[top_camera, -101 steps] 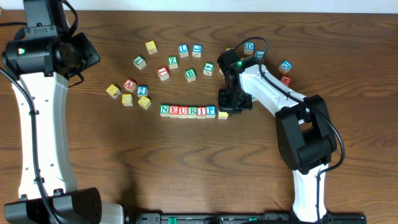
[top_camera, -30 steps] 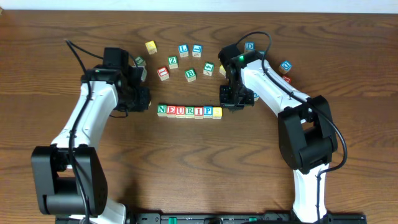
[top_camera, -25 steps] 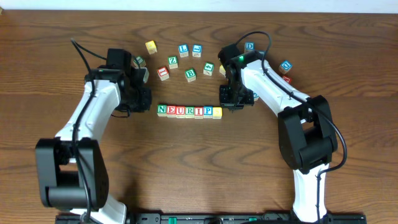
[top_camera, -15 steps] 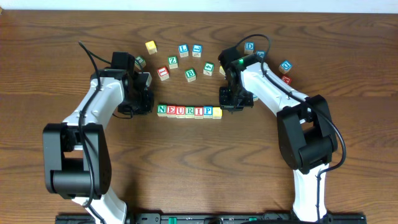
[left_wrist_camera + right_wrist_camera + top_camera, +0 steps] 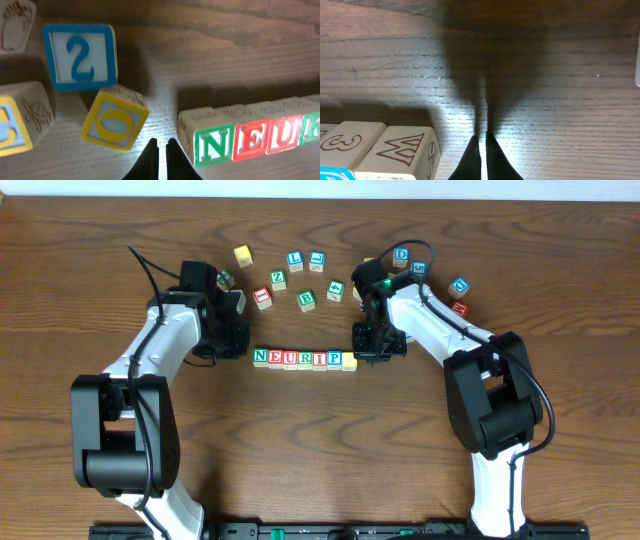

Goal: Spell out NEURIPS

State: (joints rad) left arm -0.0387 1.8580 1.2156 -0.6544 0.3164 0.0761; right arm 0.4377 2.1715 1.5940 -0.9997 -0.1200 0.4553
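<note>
Everything is pointing to a robotics lab or test bench, not a home. Two white-and-black machines, the left arm and the right arm, are reaching in from the lower corners over a wood-grain table. Both are standing by a black rail running along the bottom edge. Black cables are looping off them in the upper half, and a green light is glowing on the right one. Letter cubes are lying in the upper middle, some lined up in a row. A pale strip is showing along the top edge.
</note>
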